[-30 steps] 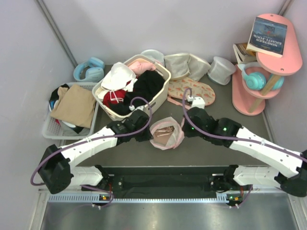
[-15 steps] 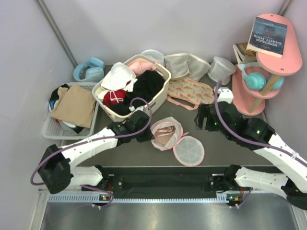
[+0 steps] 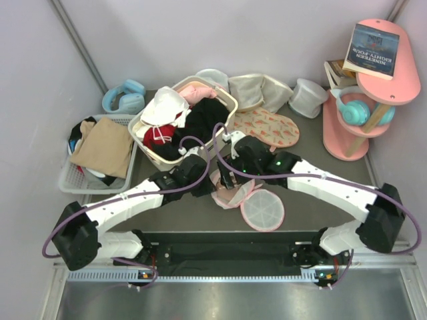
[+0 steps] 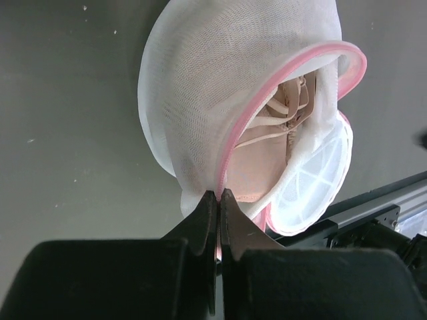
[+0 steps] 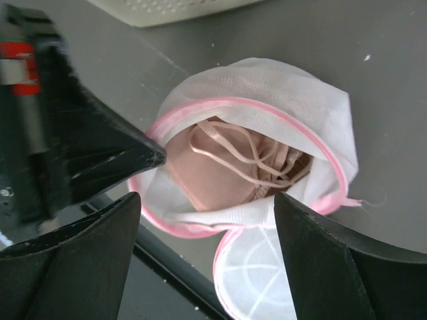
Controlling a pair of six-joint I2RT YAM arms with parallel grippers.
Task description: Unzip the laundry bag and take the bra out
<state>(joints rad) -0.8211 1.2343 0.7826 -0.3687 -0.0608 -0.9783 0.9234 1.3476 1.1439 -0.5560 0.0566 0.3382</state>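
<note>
Dark grey table carries everything; both arms reach in from the near edge and meet at ctr. Cream laundry basket, heaped w/ black, white and red clothes, stands at back ctr; pink shelf unit at far right w/ a book on top and teal headphones on it; pale slotted tray of clothes at left; flat pink printed cloth lies just right of the basket.

Laundry bag sits on the table just in front of the basket, between the two wrists; it is unzipped, the mouth gapes w/ the pink rim curling round the opening, and the round ribbed flap is folded out flat toward the near edge. In the left wrist view the laundry bag shows white mesh bunched up behind the rim; same in the right wrist view, laundry bag.

Bra is inside the pouch, pale pink cup w/ thin straps looped on top; bra shows through the opening.

Left gripper is pressed together, pinching the pink rim at the bag's edge; left gripper lies low at the bag's left side. Right gripper is spread wide above the open mouth, one finger either side of it; contact w/ the mesh can't be told; right gripper covers most of the pouch from above.
</note>
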